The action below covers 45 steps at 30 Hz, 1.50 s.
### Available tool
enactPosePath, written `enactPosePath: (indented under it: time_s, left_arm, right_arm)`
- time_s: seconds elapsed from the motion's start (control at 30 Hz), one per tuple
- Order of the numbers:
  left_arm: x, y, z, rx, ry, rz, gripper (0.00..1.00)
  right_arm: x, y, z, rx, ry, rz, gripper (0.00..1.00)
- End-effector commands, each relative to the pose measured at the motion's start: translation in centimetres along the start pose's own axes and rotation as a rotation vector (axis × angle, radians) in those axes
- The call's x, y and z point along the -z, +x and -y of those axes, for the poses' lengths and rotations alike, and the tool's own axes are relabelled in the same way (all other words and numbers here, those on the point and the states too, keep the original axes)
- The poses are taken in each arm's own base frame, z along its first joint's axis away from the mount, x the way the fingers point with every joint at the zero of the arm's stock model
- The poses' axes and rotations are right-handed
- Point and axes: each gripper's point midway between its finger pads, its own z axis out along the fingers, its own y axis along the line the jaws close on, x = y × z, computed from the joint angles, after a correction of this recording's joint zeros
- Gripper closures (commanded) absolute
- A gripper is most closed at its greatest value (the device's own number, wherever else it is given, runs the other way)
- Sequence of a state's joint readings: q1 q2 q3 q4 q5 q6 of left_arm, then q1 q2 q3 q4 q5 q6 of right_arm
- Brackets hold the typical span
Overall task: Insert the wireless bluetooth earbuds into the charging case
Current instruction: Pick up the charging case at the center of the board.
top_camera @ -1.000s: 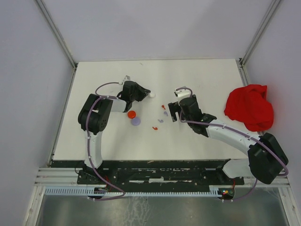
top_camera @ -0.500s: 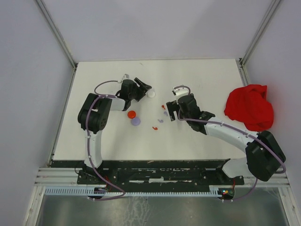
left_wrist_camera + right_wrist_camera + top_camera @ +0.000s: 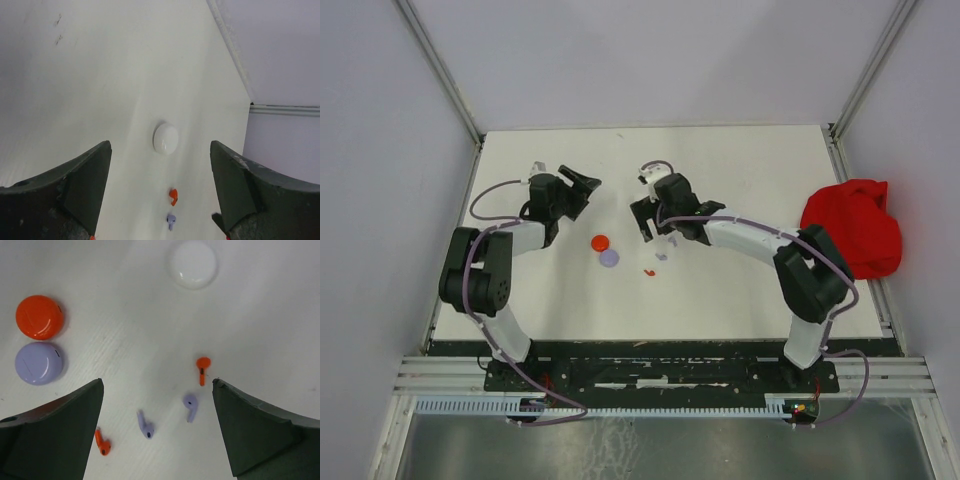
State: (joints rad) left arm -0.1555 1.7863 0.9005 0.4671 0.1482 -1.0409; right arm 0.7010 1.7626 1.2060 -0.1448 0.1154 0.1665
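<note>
Top external: both arms are reaching out over the white table (image 3: 740, 290). The left gripper (image 3: 582, 182) is hovering a little left of the middle, its fingers spreading wide and gripping nothing. The right gripper (image 3: 642, 220) is hanging over the middle, its fingers also gaping wide and empty. The red round case (image 3: 600, 242) and purple round case (image 3: 609, 258) are lying just beside each other between the two grippers, touching neither. The loose earbuds (image 3: 661, 256) are showing as small specks near the right gripper. A red cloth (image 3: 850, 225) is sitting bunched at the table's right edge, well apart.

Right wrist: looking down between its fingers (image 3: 50, 440). Four earbuds are lying bare on the table, apart from every case:
- far red earbud (image 3: 202, 369)
- far purple earbud (image 3: 190, 406), just beside it
- near purple earbud (image 3: 145, 425)
- near red earbud (image 3: 102, 441), close to one finger

The white round case (image 3: 192, 264) is lying beyond them.

Left wrist: the white round case is lying ahead, between the wide fingers, untouched.
</note>
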Motion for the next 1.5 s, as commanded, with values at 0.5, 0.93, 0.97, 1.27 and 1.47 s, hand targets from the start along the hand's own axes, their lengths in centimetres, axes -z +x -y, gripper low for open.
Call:
enactPosePath:
  time_s: [0.5, 0.93, 0.97, 1.27, 1.47]
  left_arm:
    - [11.1, 1.1, -0.7, -0.131, 0.007, 0.067, 0.14]
    - [13.3, -0.6, -3.3, -0.045, -0.063, 0.17, 0.14]
    - [13.4, -0.7, -3.4, -0.04, -0.067, 0.174, 0.13]
    - [14.2, -1.1, -5.3, 0.009, -0.091, 0.18, 0.13]
    - [14.7, -1.3, -6.2, 0.032, -0.099, 0.183, 0.13]
  right_arm:
    - [-7.8, 0.1, -8.2, 0.095, -0.122, -0.106, 0.01]
    - [-9.4, 0.2, -9.3, 0.146, -0.093, -0.113, 0.01]
    - [-9.5, 0.2, -9.5, 0.147, -0.094, -0.112, 0.01]
    - [-10.2, 0.2, -10.9, 0.164, -0.11, -0.115, 0.01]
    - [-10.6, -0.3, -12.1, 0.175, -0.126, -0.105, 0.01]
